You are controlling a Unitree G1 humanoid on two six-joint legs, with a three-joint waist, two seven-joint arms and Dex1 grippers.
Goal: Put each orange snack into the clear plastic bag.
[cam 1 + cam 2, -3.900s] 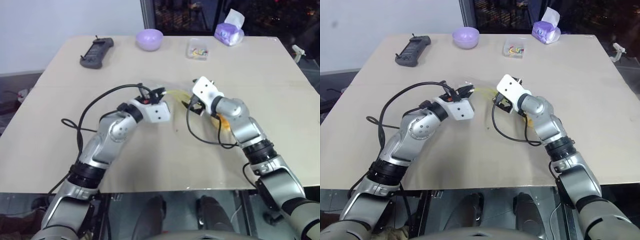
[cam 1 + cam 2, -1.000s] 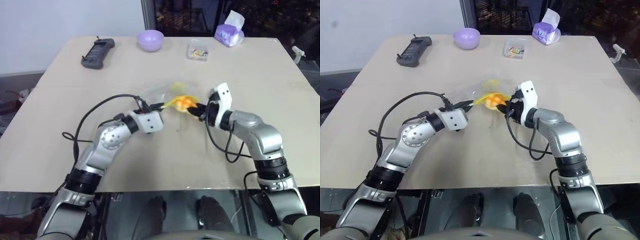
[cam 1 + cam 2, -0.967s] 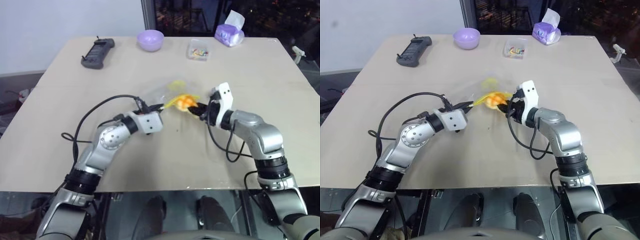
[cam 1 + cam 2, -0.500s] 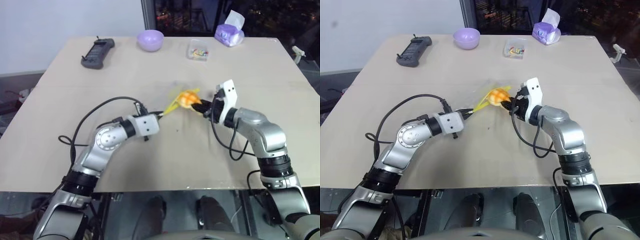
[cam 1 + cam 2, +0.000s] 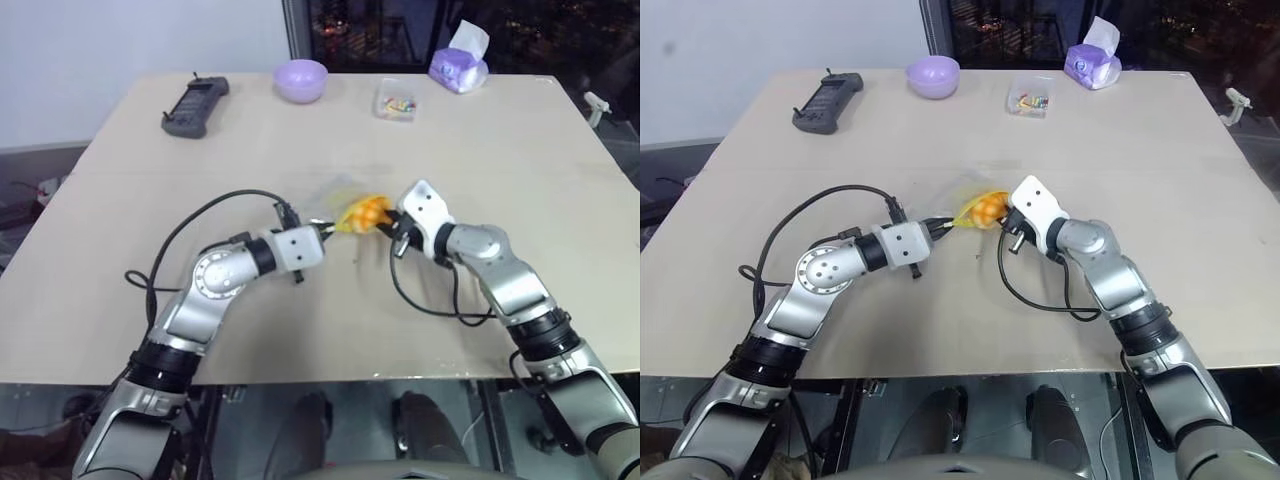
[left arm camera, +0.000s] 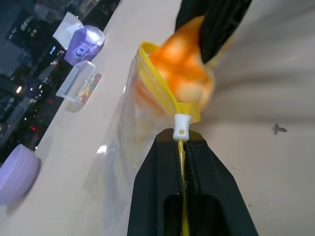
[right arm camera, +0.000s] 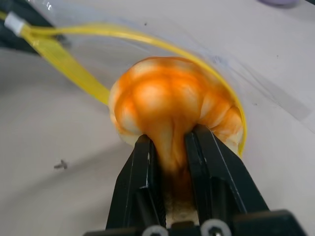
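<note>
Orange snack (image 7: 172,105) sits at the centre of the head-camera frame, squeezed between the closed jaws of the right gripper (image 5: 1007,222) and partly through the yellow-rimmed mouth of the clear plastic bag (image 6: 129,147). The left gripper (image 5: 320,232) jaws are clamped on the bag's seal strip beside the white slider. To seat the snack well, keep the left grip taut so the mouth stays wide, push the snack fully past the rim, then release. Avoid crushing the soft bun against the tabletop (image 5: 520,150).

A pale wooden table (image 5: 560,190) carries a black remote (image 5: 194,104), purple bowl (image 5: 300,79), clear box (image 5: 396,100) and tissue pack (image 5: 459,62).
</note>
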